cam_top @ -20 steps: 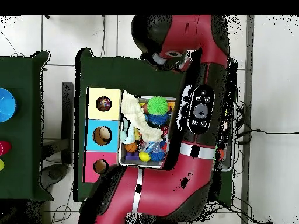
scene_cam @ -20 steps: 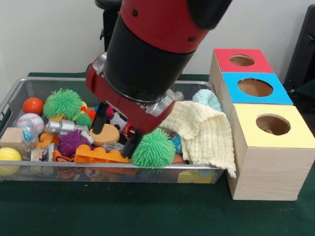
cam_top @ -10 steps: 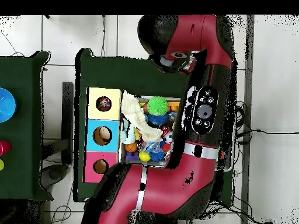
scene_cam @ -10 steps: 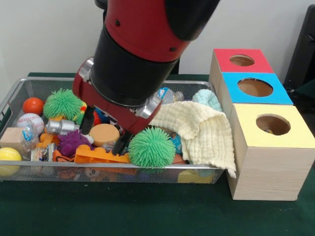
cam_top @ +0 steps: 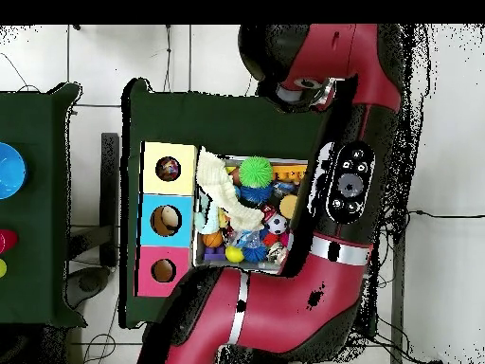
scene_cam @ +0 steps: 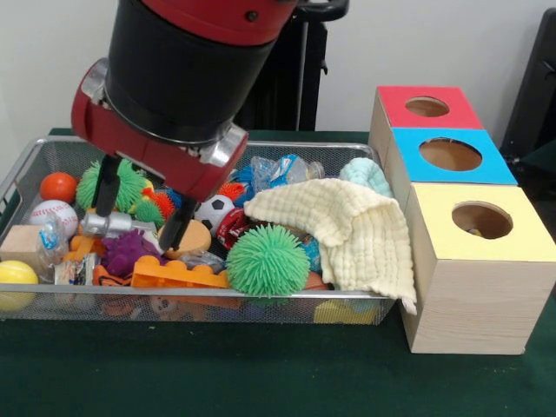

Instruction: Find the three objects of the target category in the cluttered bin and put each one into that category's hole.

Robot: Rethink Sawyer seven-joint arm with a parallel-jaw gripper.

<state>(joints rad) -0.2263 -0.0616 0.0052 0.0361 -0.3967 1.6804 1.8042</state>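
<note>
The wire mesh bin is full of toys. My gripper hangs over its left part, open and empty. One black finger is by a green pom ball and the other by an orange disc. A crinkled clear plastic thing with a blue label is at the bin's back middle. The yellow-topped box's hole is at the front right. The overhead view shows something coloured inside the hole. There my arm hides the gripper.
Green spiky pom balls, a pale muslin cloth draped over the bin's right rim, a small football, a baseball and an orange brick fill the bin. Blue-topped and red-topped boxes stand behind the yellow one.
My gripper has moved left across the bin, from beside the front green pom ball to the left part. The football and crinkled clear plastic now show. It stayed open.
</note>
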